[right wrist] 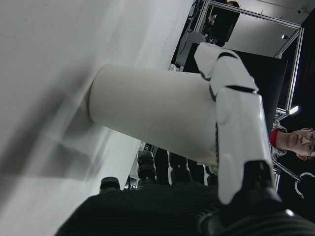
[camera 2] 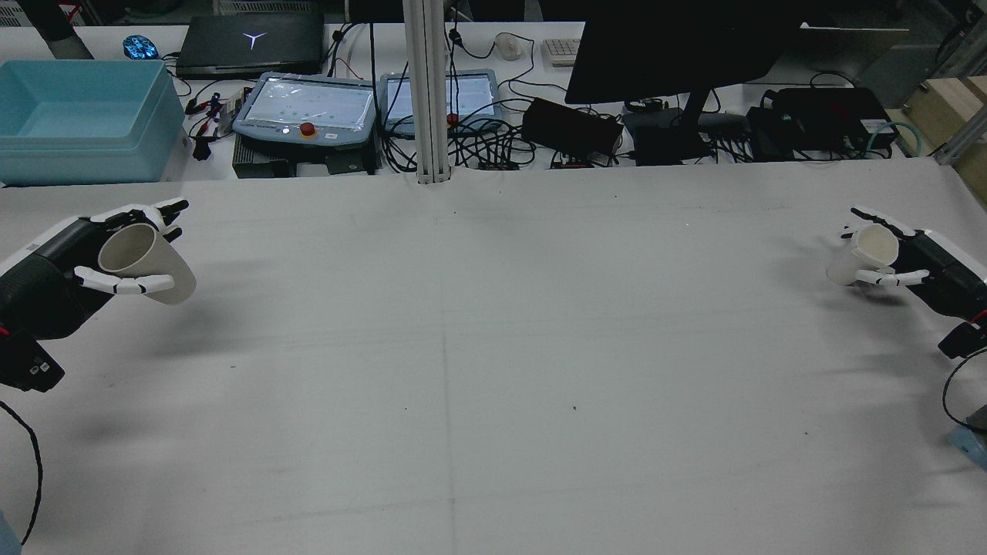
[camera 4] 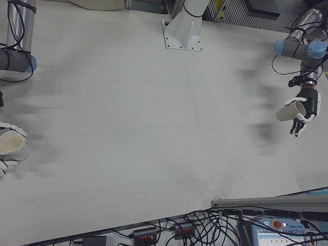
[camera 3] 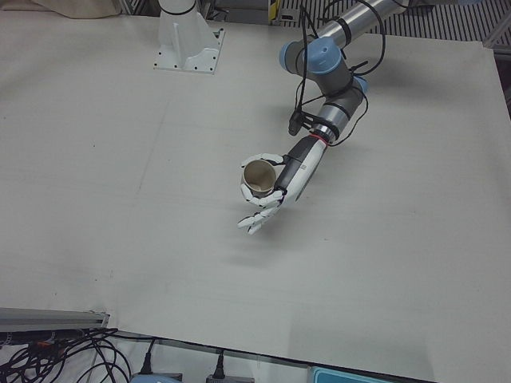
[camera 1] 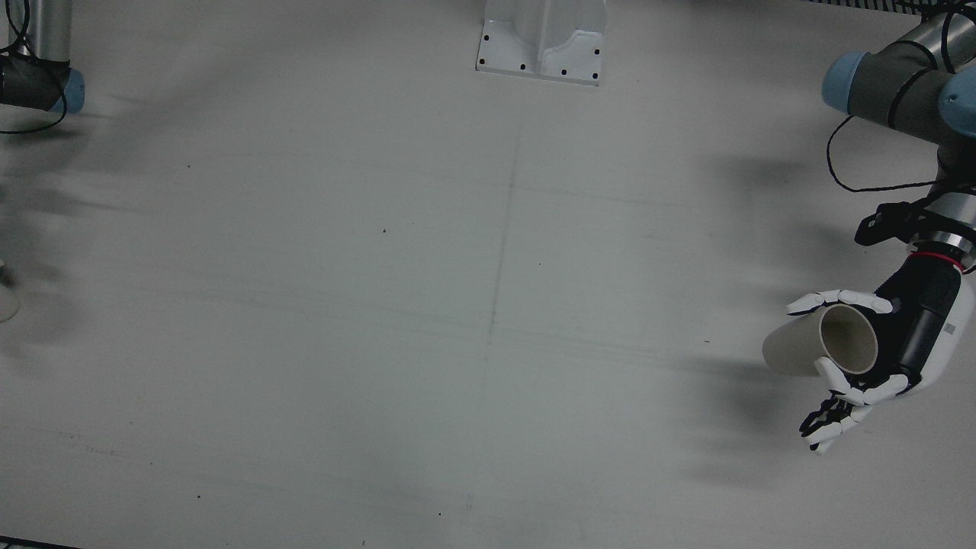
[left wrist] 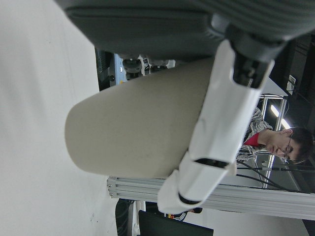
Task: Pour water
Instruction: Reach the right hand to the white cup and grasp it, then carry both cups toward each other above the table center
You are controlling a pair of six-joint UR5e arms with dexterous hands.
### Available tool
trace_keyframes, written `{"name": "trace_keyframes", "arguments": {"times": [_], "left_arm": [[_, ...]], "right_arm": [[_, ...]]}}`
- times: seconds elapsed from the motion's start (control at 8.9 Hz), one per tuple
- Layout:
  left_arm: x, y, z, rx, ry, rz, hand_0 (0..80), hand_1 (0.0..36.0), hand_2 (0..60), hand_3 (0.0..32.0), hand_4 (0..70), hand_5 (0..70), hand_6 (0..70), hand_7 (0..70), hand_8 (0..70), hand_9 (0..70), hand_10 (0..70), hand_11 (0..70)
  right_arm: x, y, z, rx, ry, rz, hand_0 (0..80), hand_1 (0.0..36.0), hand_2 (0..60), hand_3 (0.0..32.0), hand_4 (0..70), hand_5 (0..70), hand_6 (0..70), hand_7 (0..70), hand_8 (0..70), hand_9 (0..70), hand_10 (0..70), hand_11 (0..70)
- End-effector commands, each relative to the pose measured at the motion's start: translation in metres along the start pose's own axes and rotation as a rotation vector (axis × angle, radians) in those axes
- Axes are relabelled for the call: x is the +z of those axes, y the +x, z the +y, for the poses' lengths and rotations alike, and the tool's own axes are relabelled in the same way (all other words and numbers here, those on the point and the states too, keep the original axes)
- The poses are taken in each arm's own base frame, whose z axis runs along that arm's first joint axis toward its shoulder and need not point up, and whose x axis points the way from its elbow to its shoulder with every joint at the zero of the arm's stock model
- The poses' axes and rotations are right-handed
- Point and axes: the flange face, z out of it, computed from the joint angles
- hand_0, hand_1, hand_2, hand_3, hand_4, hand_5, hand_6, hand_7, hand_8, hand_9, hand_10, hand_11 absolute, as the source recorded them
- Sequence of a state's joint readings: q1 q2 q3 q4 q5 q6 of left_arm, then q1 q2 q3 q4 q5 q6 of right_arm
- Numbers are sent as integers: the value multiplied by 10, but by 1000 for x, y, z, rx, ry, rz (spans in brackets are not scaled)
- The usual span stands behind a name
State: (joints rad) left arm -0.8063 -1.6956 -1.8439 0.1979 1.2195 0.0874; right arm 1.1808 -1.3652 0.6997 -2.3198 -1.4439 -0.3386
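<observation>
At the far left of the rear view, the left robot hand [camera 2: 92,254] grips a beige paper cup [camera 2: 146,264], with white fingers [camera 2: 123,287] wrapped around its wall. This cup is lifted clear of the white counter [camera 2: 493,370] and tilted, its open mouth turned back toward the palm and upward, its base pointing down and toward the middle of the counter; a shadow lies on the counter below it. In the front view the same cup [camera 1: 820,349] is held moderately tilted in the left robot hand [camera 1: 877,358] at the right edge, and its inside looks bare as far as the pictures show. The middle of the counter between the 2 arms carries only faint scuff lines and a few dark specks. Beyond the far edge of the counter stand a light blue bin [camera 2: 81,119], 2 teach pendants [camera 2: 308,108], a dark monitor [camera 2: 678,46] and a tangle of cables. At the far right of the rear view, the right robot hand [camera 2: 914,258] is closed around a 2nd, white paper cup [camera 2: 864,258], which stands close to upright with its mouth up. In the right hand view its base sits at or just above the counter; I cannot tell whether it touches. The 2 cups are well apart, at opposite sides of the counter.
</observation>
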Motion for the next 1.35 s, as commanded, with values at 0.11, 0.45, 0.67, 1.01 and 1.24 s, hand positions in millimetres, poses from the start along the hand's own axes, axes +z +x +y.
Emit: {"name": "trace_keyframes", "arguments": {"times": [0.11, 0.45, 0.67, 1.01, 1.24], "left_arm": [[-6, 2, -5, 1, 4, 2, 800, 360, 600, 0, 530, 700, 158, 140, 110, 57, 65, 133], [-6, -1, -2, 3, 2, -4, 800, 360, 600, 0, 536, 700, 157, 140, 108, 55, 63, 130], [0, -38, 9, -7, -14, -44, 800, 360, 600, 0, 550, 700, 163, 145, 109, 56, 64, 131], [43, -117, 74, -42, -42, -112, 800, 360, 600, 0, 580, 700, 176, 156, 113, 60, 67, 135], [61, -141, 111, -51, -50, -137, 800, 360, 600, 0, 575, 700, 179, 156, 114, 61, 68, 136]], "right_arm": [[3, 7, 2, -1, 28, -40, 800, 355, 335, 0, 309, 195, 586, 700, 476, 629, 0, 0], [19, -14, 22, 6, 15, -107, 800, 360, 380, 0, 259, 233, 632, 700, 565, 700, 28, 74], [19, -55, 48, -3, 12, -158, 800, 360, 390, 0, 270, 241, 649, 700, 552, 700, 17, 60], [52, -116, 142, -57, -25, -224, 800, 360, 377, 0, 276, 242, 648, 700, 527, 693, 0, 25], [61, -169, 196, -178, -54, -191, 800, 360, 366, 0, 260, 241, 637, 700, 516, 677, 0, 27]]}}
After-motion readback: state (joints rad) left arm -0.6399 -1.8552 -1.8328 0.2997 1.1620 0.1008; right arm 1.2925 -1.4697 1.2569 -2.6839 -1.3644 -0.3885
